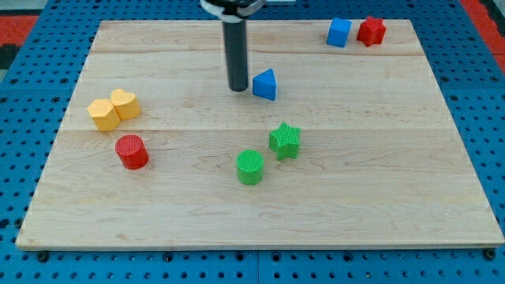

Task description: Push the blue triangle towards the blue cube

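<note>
The pale wooden board (260, 205) lies on a blue perforated table (31, 87). The straight dark rod descends from the view's top, and my tip (238, 88) rests on the board just to the view's left of the blue plastic triangle (265, 84); a narrow gap appears between them, though contact cannot be ruled out at this angle. The rod carries no jaws, so nothing is clamped or held (it ends in a plain blunt end).

The blue plastic cube (339, 32) stands near the board's top right corner, well apart from the triangle, with the red plastic block of irregular shape (371, 31) touching or just beside it on the view's right. The board surface between triangle and cube carries no other block.

Lower down, the green star-shaped block (285, 140) and the green cylinder (250, 167) sit near each other below the triangle. At the view's left, two yellow blocks (114, 109) touch one another (one looks heart-shaped, the other faceted), and the red cylinder (132, 151) stands just below them.

The rod's upper mount is cut off by the view's top edge.
</note>
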Motion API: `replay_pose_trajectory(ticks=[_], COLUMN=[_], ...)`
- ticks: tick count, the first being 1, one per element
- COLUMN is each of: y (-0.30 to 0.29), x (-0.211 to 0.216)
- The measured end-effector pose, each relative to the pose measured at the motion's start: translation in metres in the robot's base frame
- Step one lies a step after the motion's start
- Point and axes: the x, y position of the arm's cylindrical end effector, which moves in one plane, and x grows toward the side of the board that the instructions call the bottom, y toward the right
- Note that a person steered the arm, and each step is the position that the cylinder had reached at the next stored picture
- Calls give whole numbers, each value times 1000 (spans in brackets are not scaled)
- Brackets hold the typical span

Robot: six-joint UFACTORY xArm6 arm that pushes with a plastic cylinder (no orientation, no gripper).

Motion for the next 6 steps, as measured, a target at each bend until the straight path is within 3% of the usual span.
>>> replay_pose_trajectory(ticks=[2,3,4,5,6], y=[158,136,76,48,109], x=[-22,-22,-8,34,67])
